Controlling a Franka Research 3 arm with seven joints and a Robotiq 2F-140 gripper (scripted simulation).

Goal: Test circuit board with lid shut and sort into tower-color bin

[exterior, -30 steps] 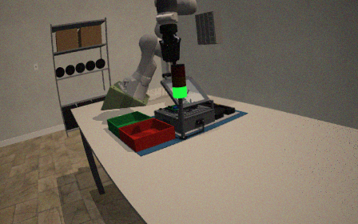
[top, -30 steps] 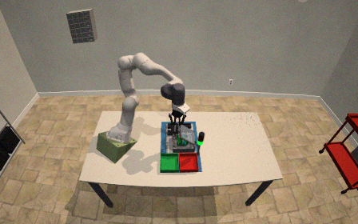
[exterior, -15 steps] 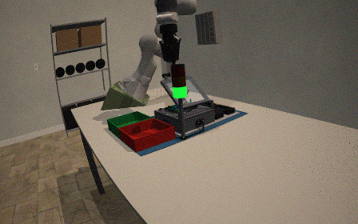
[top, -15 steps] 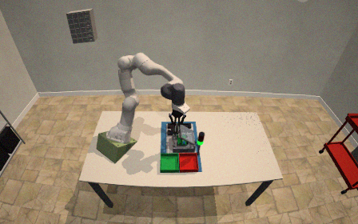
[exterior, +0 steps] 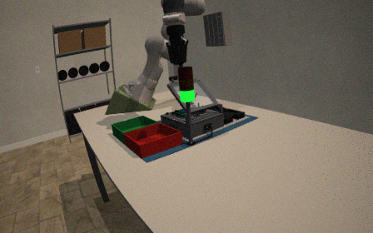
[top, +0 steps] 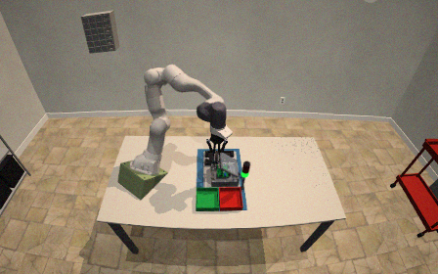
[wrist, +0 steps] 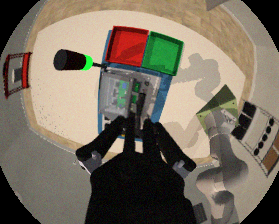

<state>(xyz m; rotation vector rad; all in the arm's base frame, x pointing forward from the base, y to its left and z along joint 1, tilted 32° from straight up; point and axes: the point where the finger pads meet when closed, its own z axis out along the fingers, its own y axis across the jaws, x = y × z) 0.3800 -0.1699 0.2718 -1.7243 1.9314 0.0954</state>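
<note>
Tower (exterior: 186,95) glows green and the lid (exterior: 193,96) stands open; the pincer (wrist: 138,112) is open beside it, the board (top: 222,172) still in the tester (exterior: 196,118). Only gripping the board, lifting it out and carrying it to the green bin (exterior: 131,126) remains.

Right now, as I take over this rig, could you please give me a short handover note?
Gripper: open and empty, above the tester beside the lid.
Lid: raised. Signal tower: green.
Green bin and red bin stand upright on the blue mat; no board shows in either.
Done: the test has run and the lid is open.
Left: grip and lift the board, carry it to the green bin, release it low.
</note>
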